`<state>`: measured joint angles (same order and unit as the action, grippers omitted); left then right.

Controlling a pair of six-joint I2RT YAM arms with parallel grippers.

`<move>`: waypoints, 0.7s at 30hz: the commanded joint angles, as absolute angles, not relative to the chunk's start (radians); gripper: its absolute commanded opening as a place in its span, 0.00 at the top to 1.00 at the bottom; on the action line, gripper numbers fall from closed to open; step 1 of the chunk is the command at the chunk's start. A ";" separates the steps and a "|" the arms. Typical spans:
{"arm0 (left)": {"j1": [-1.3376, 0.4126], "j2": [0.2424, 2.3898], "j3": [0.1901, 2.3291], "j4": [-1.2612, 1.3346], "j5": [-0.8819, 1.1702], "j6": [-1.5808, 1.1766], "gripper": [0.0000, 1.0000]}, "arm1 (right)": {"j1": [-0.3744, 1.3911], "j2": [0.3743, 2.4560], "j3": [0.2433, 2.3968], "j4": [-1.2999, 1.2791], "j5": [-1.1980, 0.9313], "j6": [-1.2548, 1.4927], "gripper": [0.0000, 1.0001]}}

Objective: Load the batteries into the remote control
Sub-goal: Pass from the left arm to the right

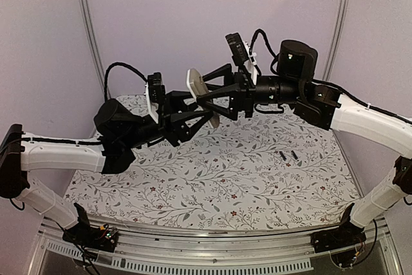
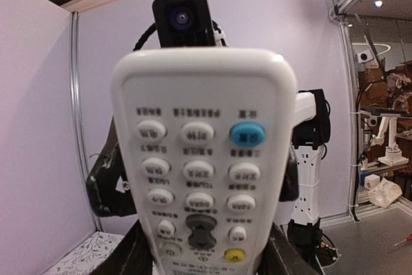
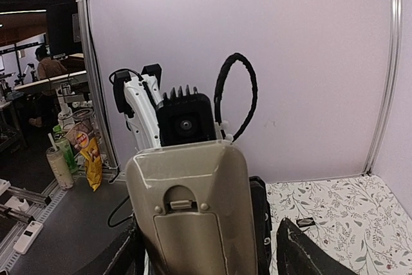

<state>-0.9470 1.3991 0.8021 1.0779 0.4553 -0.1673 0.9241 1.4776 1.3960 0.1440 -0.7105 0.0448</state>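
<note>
The white remote control point(image 1: 196, 84) is held up in the air above the table's back, roughly upright. My left gripper point(image 1: 190, 111) is shut on its lower sides. In the left wrist view its button face point(image 2: 201, 159) fills the frame between my fingers point(image 2: 131, 257). The right wrist view shows its beige back point(image 3: 193, 204) with the battery cover closed. My right gripper point(image 1: 211, 94) is open around the remote from the other side: one finger lies close to it and the other finger point(image 3: 302, 249) stands apart. Two small black batteries point(image 1: 282, 156) point(image 1: 294, 155) lie on the table at the right.
The floral tablecloth point(image 1: 212, 178) covers the table, with lilac walls behind and at both sides. A small dark item point(image 3: 305, 222) lies on the cloth in the right wrist view. Both arms meet above the back centre.
</note>
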 commanded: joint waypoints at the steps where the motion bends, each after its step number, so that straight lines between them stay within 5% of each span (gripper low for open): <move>1: -0.959 1.407 0.802 1.064 0.442 -0.153 1.00 | 0.930 1.499 1.420 0.147 -0.731 0.057 0.32; 9: -0.958 1.412 0.810 1.033 0.443 -0.146 1.00 | 0.931 1.506 1.422 0.146 -0.741 0.064 0.83; 13: -0.957 1.420 0.843 0.965 0.461 -0.148 0.99 | 0.932 1.509 1.419 0.140 -0.746 0.056 0.92; 16: -0.955 1.429 0.878 0.901 0.499 -0.147 0.50 | 0.931 1.512 1.422 0.127 -0.772 0.051 0.93; 21: -0.953 1.428 0.893 0.868 0.532 -0.141 0.43 | 0.931 1.502 1.422 0.097 -0.775 0.040 0.94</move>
<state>-0.9463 1.4021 0.8616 0.9581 0.4797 -0.1722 0.9146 1.4902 1.4067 0.1467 -0.7597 0.0277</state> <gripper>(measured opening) 0.564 0.488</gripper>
